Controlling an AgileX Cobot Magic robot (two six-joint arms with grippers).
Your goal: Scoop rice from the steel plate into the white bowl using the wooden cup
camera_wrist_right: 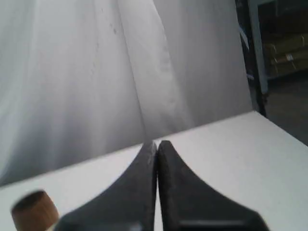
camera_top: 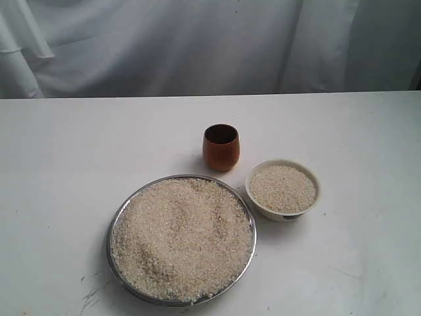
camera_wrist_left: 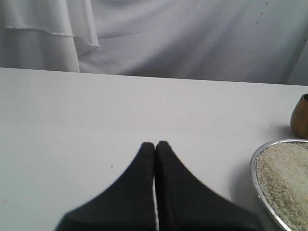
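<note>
Rice (camera_top: 181, 238) is heaped across the steel plate (camera_top: 116, 227) near the table's front. Right of it, the white bowl (camera_top: 259, 203) holds rice (camera_top: 283, 187) close to its rim. The wooden cup (camera_top: 221, 149) stands upright and empty behind both. Neither arm shows in the exterior view. My left gripper (camera_wrist_left: 155, 144) is shut on nothing above bare table, with the plate's rim (camera_wrist_left: 253, 169) and the cup's edge (camera_wrist_left: 301, 117) off to one side. My right gripper (camera_wrist_right: 157, 144) is shut and holds nothing; the cup (camera_wrist_right: 34, 210) sits in a corner of its view.
A white table (camera_top: 66, 151) carries everything, backed by a white cloth curtain (camera_top: 197, 46). Past the table's far corner in the right wrist view stand a dark frame and shelving (camera_wrist_right: 276, 48).
</note>
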